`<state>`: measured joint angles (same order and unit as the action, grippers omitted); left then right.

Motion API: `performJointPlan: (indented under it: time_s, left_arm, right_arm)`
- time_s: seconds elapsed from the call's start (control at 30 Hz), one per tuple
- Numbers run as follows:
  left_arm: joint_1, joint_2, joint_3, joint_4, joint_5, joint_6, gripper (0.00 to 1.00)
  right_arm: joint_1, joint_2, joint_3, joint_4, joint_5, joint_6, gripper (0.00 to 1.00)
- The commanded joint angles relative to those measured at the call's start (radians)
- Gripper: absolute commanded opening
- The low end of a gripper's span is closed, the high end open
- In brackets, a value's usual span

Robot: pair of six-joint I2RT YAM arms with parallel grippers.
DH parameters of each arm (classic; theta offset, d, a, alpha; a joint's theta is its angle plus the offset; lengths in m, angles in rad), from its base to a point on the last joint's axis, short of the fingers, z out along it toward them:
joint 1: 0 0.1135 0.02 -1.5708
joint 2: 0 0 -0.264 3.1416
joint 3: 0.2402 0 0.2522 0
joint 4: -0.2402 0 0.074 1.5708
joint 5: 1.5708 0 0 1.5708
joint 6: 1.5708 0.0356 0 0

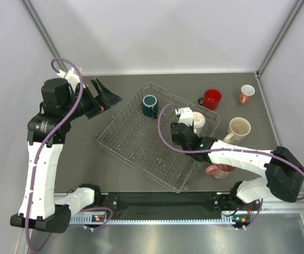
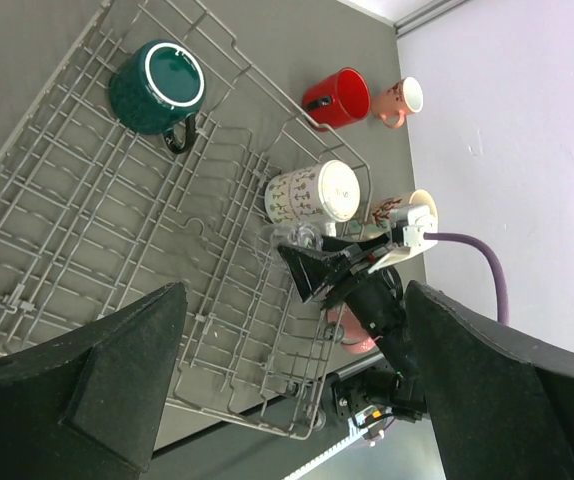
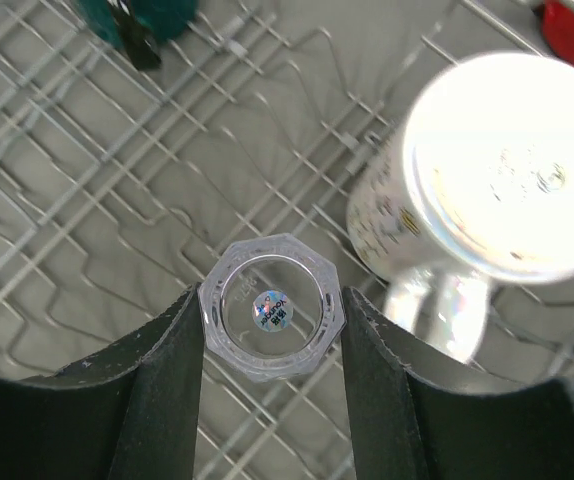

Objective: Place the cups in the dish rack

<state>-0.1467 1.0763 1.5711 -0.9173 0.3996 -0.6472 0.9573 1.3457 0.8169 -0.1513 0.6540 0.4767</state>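
Note:
The dish rack (image 1: 121, 138) lies mid-table. A dark teal mug (image 1: 150, 105) stands in its far corner, also in the left wrist view (image 2: 155, 88). A white patterned mug (image 1: 197, 120) stands at the rack's right side. My right gripper (image 1: 180, 124) is over the rack, shut on a clear glass mug (image 3: 272, 307), which is base-up with a sticker just above the wires. The red mug (image 1: 212, 99), salmon mug (image 1: 246, 93) and cream mug (image 1: 239, 128) stand right of the rack. The pink mug (image 1: 219, 170) is partly hidden under my right arm. My left gripper (image 1: 102, 97) is open and empty, left of the rack.
The rack's upright tines (image 3: 87, 200) surround the clear mug, and the patterned mug (image 3: 487, 180) is close on its right. White walls enclose the table on three sides. The arm bases and a black rail (image 1: 157, 203) line the near edge.

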Motion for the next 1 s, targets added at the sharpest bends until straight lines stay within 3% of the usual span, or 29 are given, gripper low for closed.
performJointPlan:
  time_s: [0.0, 0.33, 0.57, 0.63, 0.73, 0.83, 0.87, 0.97]
  left_arm:
    - [-0.004, 0.004, 0.040, -0.012, 0.004, 0.027, 0.96]
    - [-0.002, 0.017, 0.049, -0.066, 0.005, 0.032, 0.96]
    - [-0.002, 0.008, 0.043, -0.075, 0.007, 0.034, 0.95]
    - [-0.002, 0.007, 0.038, -0.077, 0.010, 0.035, 0.94]
    - [-0.002, 0.005, 0.021, -0.077, 0.016, 0.031, 0.94]
    - [-0.004, 0.007, 0.010, -0.074, 0.025, 0.029, 0.94]
    - [-0.002, 0.007, 0.007, -0.072, 0.027, 0.027, 0.94]
    - [-0.002, 0.005, -0.009, -0.065, 0.041, 0.023, 0.94]
  right_arm:
    - [0.008, 0.035, 0.002, 0.186, 0.024, -0.038, 0.00]
    - [0.004, 0.156, -0.018, 0.246, 0.027, -0.033, 0.00]
    - [0.004, 0.176, -0.042, 0.251, 0.007, -0.027, 0.08]
    - [0.004, 0.176, -0.039, 0.234, 0.001, -0.023, 0.17]
    - [0.004, 0.173, -0.032, 0.207, -0.019, -0.020, 0.43]
    - [0.004, 0.164, -0.022, 0.182, -0.037, -0.012, 0.51]
    - [0.004, 0.161, -0.022, 0.170, -0.042, -0.007, 0.60]
    - [0.006, 0.145, -0.015, 0.154, -0.042, 0.002, 0.72]
